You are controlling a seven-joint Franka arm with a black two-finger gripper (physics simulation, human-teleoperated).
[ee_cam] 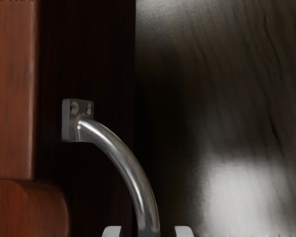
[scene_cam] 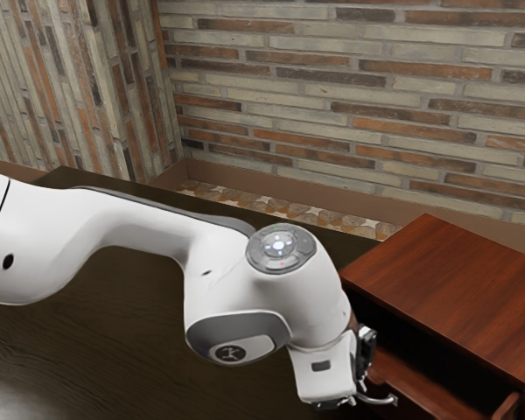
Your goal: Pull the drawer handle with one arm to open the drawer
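One gripper (scene_cam: 365, 389) straddles one metal handle (ee_cam: 121, 153) (one drawer (scene_cam: 429, 391), partly out).

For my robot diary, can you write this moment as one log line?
gripper: at handle | drawer: partly out of cabinet | task: open drawer, under way

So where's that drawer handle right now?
The metal handle sits at the exterior view's lower edge, right of centre, on the drawer front of the red-brown cabinet, right beside the gripper.
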